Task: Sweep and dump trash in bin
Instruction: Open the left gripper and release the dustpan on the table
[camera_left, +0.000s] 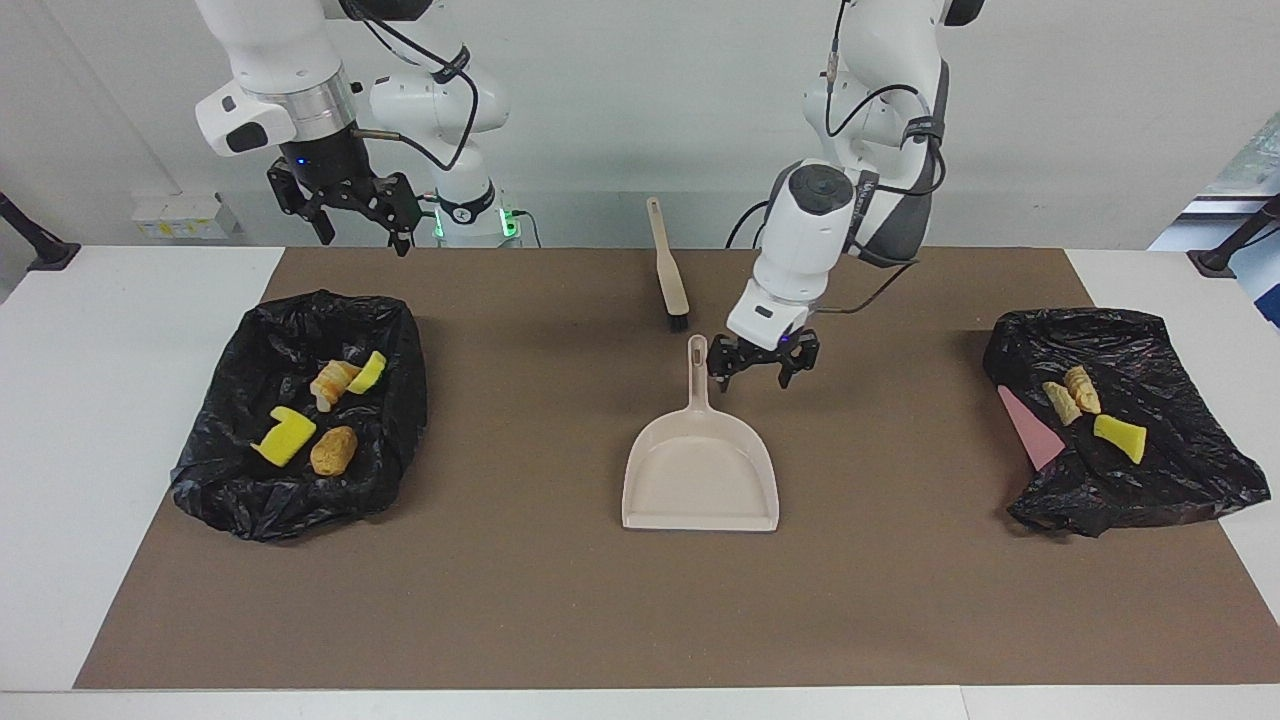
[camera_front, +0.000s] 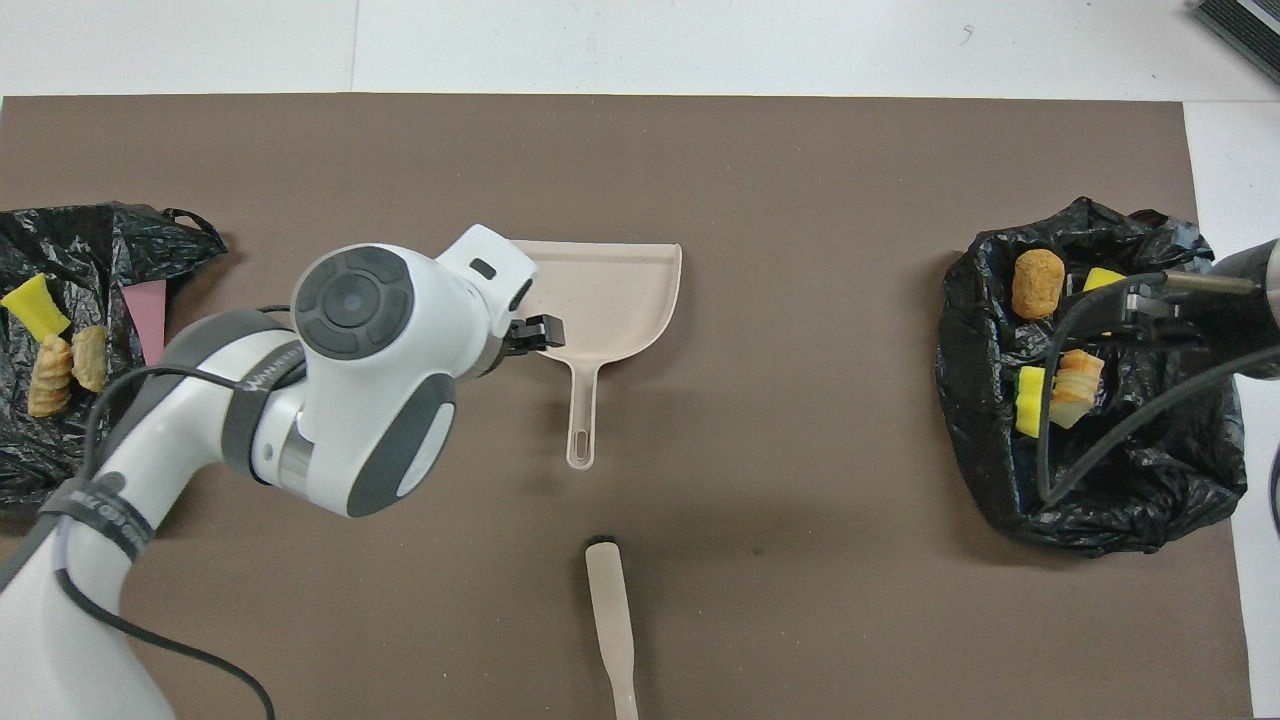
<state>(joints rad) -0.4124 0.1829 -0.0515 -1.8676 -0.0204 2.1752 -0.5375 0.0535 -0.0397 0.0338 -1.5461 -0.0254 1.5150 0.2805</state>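
Observation:
A beige dustpan (camera_left: 700, 480) lies flat on the brown mat, its handle (camera_left: 697, 352) pointing toward the robots. My left gripper (camera_left: 757, 372) hangs open just beside that handle, toward the left arm's end, and holds nothing. The trash lies in two black-lined bins. The bin (camera_left: 395, 430) at the right arm's end holds a yellow sponge bit (camera_left: 285, 436), a bread-like piece (camera_left: 333, 450) and two more scraps (camera_left: 345, 378). The bin (camera_left: 1180, 470) at the left arm's end holds a yellow bit (camera_left: 1120, 437) and two bread-like pieces (camera_left: 1072, 394). My right gripper (camera_left: 358, 222) waits open, raised over the edge of its bin.
A small brush (camera_left: 668, 270) with a beige handle lies on the mat, nearer to the robots than the dustpan. A pink sheet (camera_left: 1032, 430) shows at the rim of the bin at the left arm's end. White table borders the mat (camera_left: 560, 600).

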